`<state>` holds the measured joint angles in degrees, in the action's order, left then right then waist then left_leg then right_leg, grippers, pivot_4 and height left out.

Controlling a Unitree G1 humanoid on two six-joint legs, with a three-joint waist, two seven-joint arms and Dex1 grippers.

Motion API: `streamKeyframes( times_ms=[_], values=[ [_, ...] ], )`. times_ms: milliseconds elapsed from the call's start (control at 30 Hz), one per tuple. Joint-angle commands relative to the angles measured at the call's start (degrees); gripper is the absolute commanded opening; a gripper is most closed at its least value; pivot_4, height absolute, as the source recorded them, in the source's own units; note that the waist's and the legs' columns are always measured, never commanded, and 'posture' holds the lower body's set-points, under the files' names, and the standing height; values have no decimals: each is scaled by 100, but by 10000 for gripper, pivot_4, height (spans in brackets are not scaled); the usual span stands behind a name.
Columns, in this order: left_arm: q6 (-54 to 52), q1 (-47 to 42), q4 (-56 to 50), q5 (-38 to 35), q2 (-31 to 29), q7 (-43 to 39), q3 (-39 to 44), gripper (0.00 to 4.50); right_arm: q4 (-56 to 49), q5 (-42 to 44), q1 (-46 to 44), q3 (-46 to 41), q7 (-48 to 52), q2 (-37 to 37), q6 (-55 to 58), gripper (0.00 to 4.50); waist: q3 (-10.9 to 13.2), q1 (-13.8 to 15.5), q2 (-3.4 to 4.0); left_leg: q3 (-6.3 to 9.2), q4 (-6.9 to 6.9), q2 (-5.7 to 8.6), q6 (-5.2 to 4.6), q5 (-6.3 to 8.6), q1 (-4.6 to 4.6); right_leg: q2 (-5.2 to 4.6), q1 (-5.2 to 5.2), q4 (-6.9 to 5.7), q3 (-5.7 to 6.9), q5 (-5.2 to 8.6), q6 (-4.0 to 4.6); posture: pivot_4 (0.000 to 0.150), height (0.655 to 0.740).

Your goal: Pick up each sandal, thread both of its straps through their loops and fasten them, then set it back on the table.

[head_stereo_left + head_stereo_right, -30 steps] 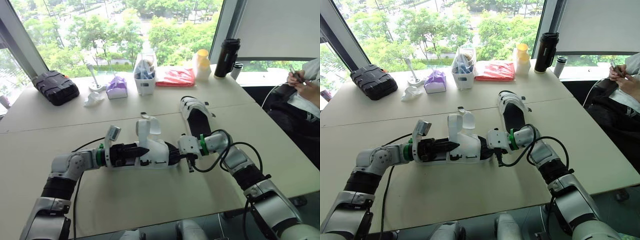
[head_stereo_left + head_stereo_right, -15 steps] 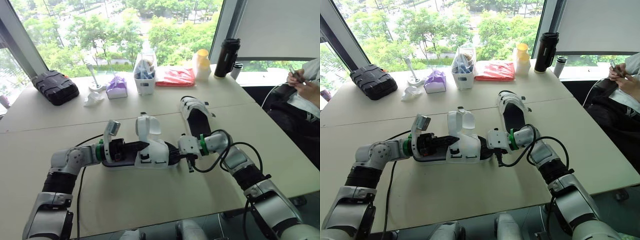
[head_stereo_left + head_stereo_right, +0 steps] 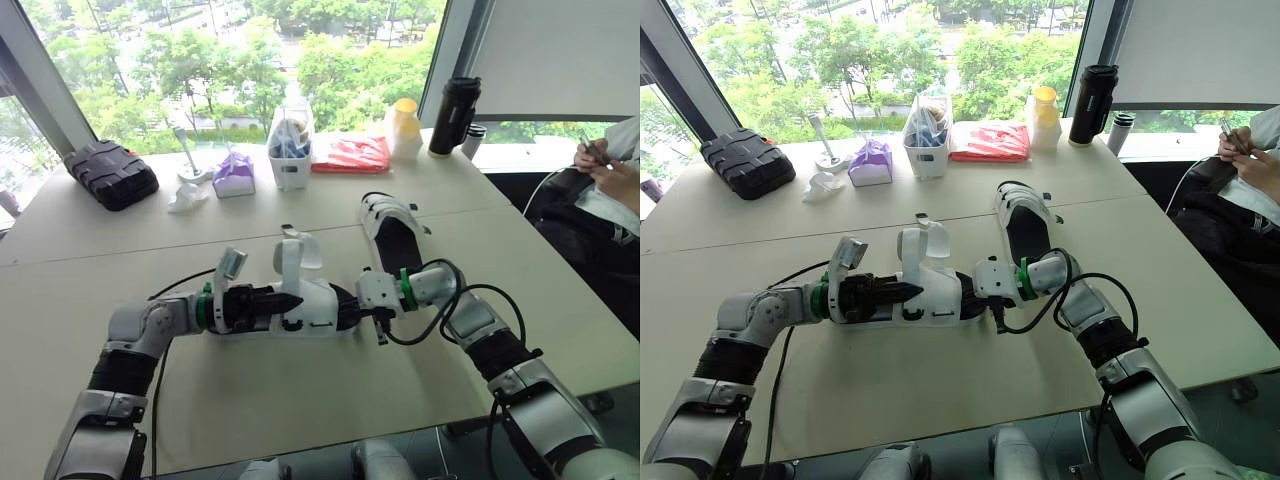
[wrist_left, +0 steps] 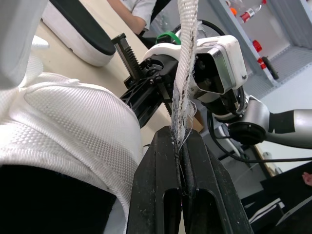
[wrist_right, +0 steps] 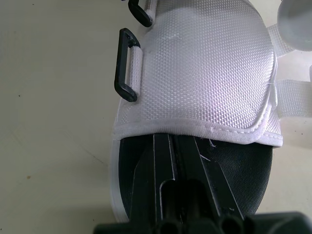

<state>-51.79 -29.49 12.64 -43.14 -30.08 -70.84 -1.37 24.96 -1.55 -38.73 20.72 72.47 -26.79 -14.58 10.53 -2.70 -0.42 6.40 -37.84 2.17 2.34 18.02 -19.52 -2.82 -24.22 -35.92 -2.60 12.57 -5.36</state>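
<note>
l gripper [image 4: 179, 134] clamped on strap [image 4: 186, 73], r gripper [image 5: 173, 146] fingers [image 5: 161, 163] together bracing sandal [image 3: 318, 306]: hold strap taut, feed tip flat thru 1 loop [image 5: 126, 66].

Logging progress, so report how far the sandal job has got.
Done: nothing clearly; the far sandal lies on the table, its fastening unclear. In hand: the near sandal, with the left gripper shut on one strap and the right gripper tucked into its open end. Remaining: the loop is empty, so threading, fastening and setting down.
</note>
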Motion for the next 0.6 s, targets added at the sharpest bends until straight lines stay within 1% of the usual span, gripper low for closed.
streamKeyframes(
  times_ms=[33, 133, 333, 600],
  values=[
    [99, -91, -77, -30, 21, -78, 136, 484, 58, -186, 74, 133, 7, -59, 57, 0, 0, 1, 0, 0, 0, 0, 0, 0, 0, 0, 0, 0, 0, 0, 0, 1500, 7400],
    [-10, -186, -33, -108, 21, -101, 194, 484, 76, -198, 64, 138, 5, -59, 44, 0, 0, 1, 0, 0, 0, 0, 0, 0, 0, 0, 0, 0, 0, 0, 0, 1500, 7400],
    [61, -272, 121, -27, 6, -129, 234, 484, 130, -232, 39, 162, -11, -73, -13, 0, 1, 0, -1, 0, 0, 0, 0, 0, 0, 0, 0, 0, 0, 0, -1, 1500, 7400],
    [109, -200, 145, 58, -50, -275, 139, 484, 146, -236, 29, 171, -15, -81, -24, 0, 1, -1, -2, 0, 0, 0, 0, 0, 0, 0, 0, 0, 0, 0, -1, 1500, 7400]
  ],
)
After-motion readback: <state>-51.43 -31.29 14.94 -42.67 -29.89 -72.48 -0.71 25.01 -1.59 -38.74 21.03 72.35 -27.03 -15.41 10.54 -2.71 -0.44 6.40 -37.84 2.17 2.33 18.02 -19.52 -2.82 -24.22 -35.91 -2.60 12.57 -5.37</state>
